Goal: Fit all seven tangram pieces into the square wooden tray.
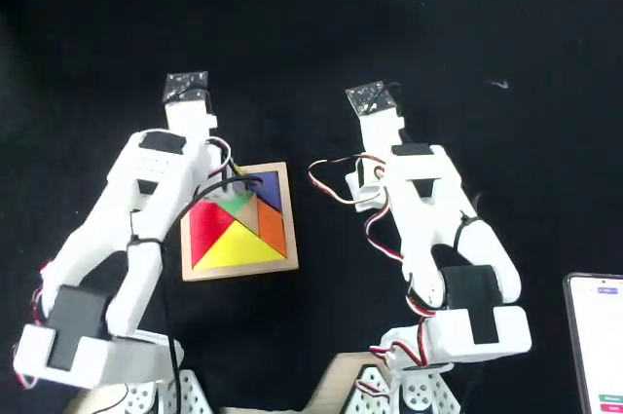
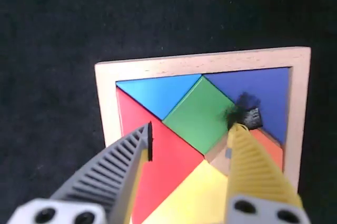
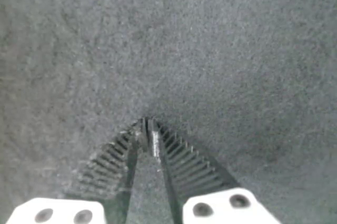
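Note:
The square wooden tray (image 1: pixel 192 270) lies on the black cloth between the two arms. It holds red (image 1: pixel 206 224), yellow (image 1: pixel 238 244), orange (image 1: pixel 273 225), dark blue (image 1: pixel 272 190) and green (image 1: pixel 230 203) pieces. The left wrist view also shows a light blue triangle (image 2: pixel 158 93) at the tray's (image 2: pixel 200 60) far side. A small tan patch (image 2: pixel 217 156) lies between green, orange and yellow. My left gripper (image 2: pixel 193 128) hangs open over the tray (image 1: pixel 237 187), one fingertip above red, the other near the orange piece (image 2: pixel 271 147). My right gripper (image 3: pixel 148 125) is shut, empty, above bare cloth.
The right arm (image 1: pixel 414 185) is folded to the right of the tray, with red and white wires looping toward it. A phone (image 1: pixel 596 336) lies at the right front edge. A wooden board (image 1: pixel 336 380) sits at the front between the arm bases.

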Controlling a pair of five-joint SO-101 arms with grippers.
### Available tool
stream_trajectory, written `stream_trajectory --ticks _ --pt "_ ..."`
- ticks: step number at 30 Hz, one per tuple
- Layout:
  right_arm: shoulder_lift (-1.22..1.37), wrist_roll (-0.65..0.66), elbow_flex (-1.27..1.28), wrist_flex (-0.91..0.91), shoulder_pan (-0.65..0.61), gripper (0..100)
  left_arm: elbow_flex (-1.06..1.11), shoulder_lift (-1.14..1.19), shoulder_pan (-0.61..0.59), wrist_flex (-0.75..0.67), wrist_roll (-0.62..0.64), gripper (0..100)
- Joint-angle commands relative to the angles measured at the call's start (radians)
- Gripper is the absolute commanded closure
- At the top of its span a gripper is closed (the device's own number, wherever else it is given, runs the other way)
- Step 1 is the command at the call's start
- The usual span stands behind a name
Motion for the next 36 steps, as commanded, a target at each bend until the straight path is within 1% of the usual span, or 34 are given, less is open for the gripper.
stream_trajectory --ticks 1,4,7,14,18,20,24,27,31,36 --pt "-0.008 0.012 -0.047 -0.009 -0.014 98.7 -0.019 0.048 -0.004 -0.014 -0.009 76" --pt "-0.007 0.012 -0.048 -0.009 -0.014 98.7 -0.005 0.060 0.024 -0.009 -0.009 76" --pt "-0.007 0.012 -0.048 -0.009 -0.014 98.7 -0.013 0.060 0.059 0.035 -0.005 76" --pt "-0.008 0.012 -0.048 -0.009 -0.014 98.7 -0.096 0.060 0.061 0.107 -0.002 76" --pt "-0.012 0.012 -0.047 -0.009 -0.014 98.7 -0.104 0.051 0.059 0.107 -0.002 76" --pt "-0.012 0.012 -0.047 -0.009 -0.014 98.7 -0.114 -0.005 0.047 0.117 -0.009 76" --pt "-0.012 0.012 -0.047 -0.009 -0.012 98.7 -0.205 -0.244 0.010 0.216 -0.015 76" --pt "-0.012 0.012 -0.047 -0.009 -0.011 98.7 -0.231 -0.434 0.013 0.259 -0.106 76" --pt "-0.012 0.012 -0.047 -0.009 -0.009 98.7 -0.163 -0.575 -0.002 0.272 -0.161 76" --pt "-0.013 0.012 -0.048 -0.009 -0.003 98.7 -0.097 -0.694 -0.120 0.359 -0.166 76"
